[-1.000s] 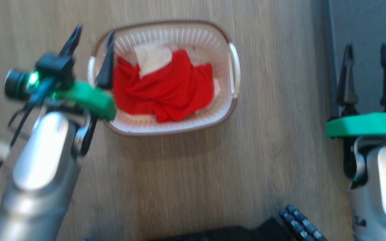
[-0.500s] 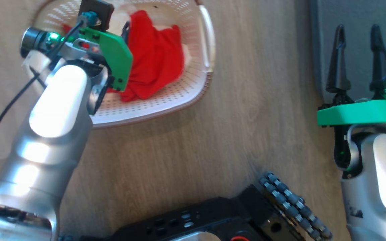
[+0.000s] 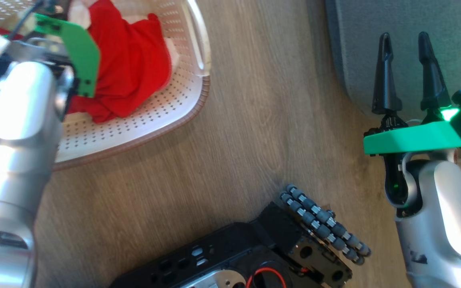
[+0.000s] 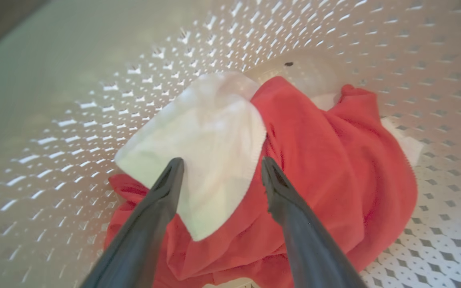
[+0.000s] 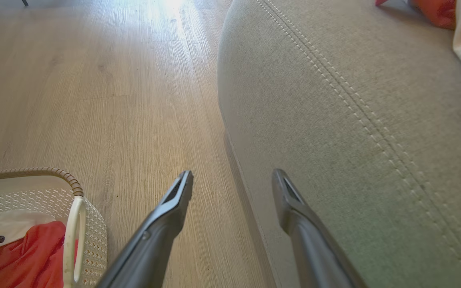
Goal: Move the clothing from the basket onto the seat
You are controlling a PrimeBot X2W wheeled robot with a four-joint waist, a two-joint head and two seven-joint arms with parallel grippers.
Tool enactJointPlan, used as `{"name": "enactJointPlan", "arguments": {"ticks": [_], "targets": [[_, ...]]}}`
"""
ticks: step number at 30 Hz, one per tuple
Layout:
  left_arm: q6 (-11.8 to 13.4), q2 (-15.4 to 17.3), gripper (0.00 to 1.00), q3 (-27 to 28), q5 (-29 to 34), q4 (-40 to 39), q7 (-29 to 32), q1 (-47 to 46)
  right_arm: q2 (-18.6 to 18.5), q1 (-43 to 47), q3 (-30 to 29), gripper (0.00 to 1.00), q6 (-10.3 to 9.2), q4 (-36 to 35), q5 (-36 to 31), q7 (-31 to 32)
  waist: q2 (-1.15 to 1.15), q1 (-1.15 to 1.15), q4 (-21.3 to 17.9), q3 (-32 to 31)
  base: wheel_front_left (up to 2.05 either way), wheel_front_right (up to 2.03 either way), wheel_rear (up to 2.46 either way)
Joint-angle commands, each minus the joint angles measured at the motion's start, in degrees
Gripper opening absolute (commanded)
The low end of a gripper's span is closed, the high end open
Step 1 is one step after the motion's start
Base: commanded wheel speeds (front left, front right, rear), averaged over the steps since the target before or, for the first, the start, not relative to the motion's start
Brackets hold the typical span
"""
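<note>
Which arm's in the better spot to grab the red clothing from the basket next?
Left. The left gripper hangs open inside the basket, fingers aimed at the clothing. The right gripper, also open, points at the seat edge, away from the basket.

No writing, brand or number can be read anywhere. A pale glossy patch [image 4: 310,76] on the floor of the basket [image 4: 414,40] may be a label, but it is too blurred to read.
</note>
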Motion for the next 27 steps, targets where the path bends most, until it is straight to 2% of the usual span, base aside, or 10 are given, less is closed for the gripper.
{"name": "enactJointPlan", "arguments": {"ticks": [1,7,14,18,19,20,22,27], "targets": [[0.7,1.95,1.0,1.03,0.32,-0.33,0.14,-0.39,-0.41,3.07,0.95,1.0,0.4,-1.63,0.67,-0.68,0.0,0.0,-0.96,0.82,0.0,0.0,0.0],[1.11,3.09,1.0,0.15,1.06,3.64,0.22,-1.72,-0.41,4.28,0.64,1.0,0.4,-2.16,1.44,-0.68,0.0,0.0,-1.99,1.9,0.0,0.0,0.0],[1.01,2.03,1.0,-0.91,0.96,7.42,0.52,-2.53,-0.41,5.41,0.99,1.0,0.4,-2.54,1.99,-0.68,0.0,0.0,-2.04,2.11,0.0,0.0,0.0],[-0.12,1.31,1.0,-1.7,0.77,9.01,0.27,-2.87,-0.41,5.88,1.11,1.0,0.4,-2.82,2.35,-0.68,0.0,0.0,-2.04,2.3,0.0,0.0,0.0],[-0.44,1.13,0.96,-1.83,0.65,9.45,0.19,-2.88,-0.41,6.06,1.03,1.0,0.4,-2.85,2.36,-0.68,0.0,0.0,-2.05,2.29,0.0,0.0,0.0],[-0.88,0.93,0.47,-2.04,0.55,9.94,0.21,-2.85,-0.41,6.28,0.9,1.0,0.4,-2.89,2.34,-0.68,0.0,0.0,-2.08,2.26,0.0,0.0,0.0],[-1.86,0.55,0.0,-2.31,0.22,10.64,-0.13,-2.89,-0.41,6.71,0.41,1.0,0.4,-3.01,2.25,-0.68,0.0,0.0,-2.07,2.24,0.0,0.0,0.0],[-2.55,-0.01,0.0,-2.86,0.05,10.9,-2.74,-4.11,-0.41,6.5,-0.49,1.0,0.4,-2.7,2.54,-0.68,0.0,0.0,-2.1,1.95,0.0,0.0,0.0]]}}
